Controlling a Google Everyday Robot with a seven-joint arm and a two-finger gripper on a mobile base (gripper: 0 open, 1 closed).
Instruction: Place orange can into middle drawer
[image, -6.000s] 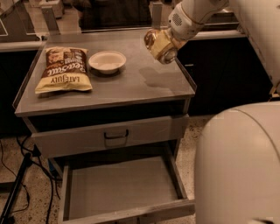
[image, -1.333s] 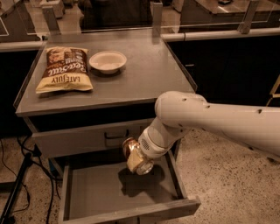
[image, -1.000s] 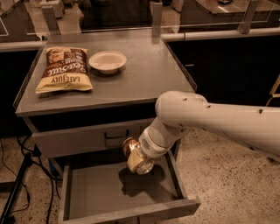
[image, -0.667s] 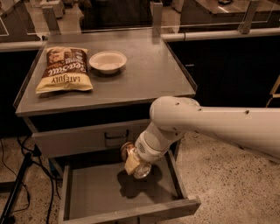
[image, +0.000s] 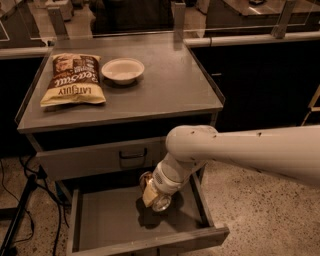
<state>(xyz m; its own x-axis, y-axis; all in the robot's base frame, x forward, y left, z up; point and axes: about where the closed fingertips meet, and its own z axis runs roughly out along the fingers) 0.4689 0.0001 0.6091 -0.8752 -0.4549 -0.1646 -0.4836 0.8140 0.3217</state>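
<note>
A: Grey metal, that wide shallow drawer (image: 107, 222): is the small shiny orange-gold can (image: 150, 196) inside?
B: Just above its floor, tilted; the claw (image: 153, 190) clamps it, likely to lower it gently.

Gripper (image: 150, 193) jaws hold orange can (image: 156, 199) over middle drawer (image: 107, 226).

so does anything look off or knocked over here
Nothing stands out. The orange can is tilted, but only because the hand holds it just over the middle drawer floor. The chip bag lies flat and the white bowl sits upright on the cabinet top; no spill shows.
</note>
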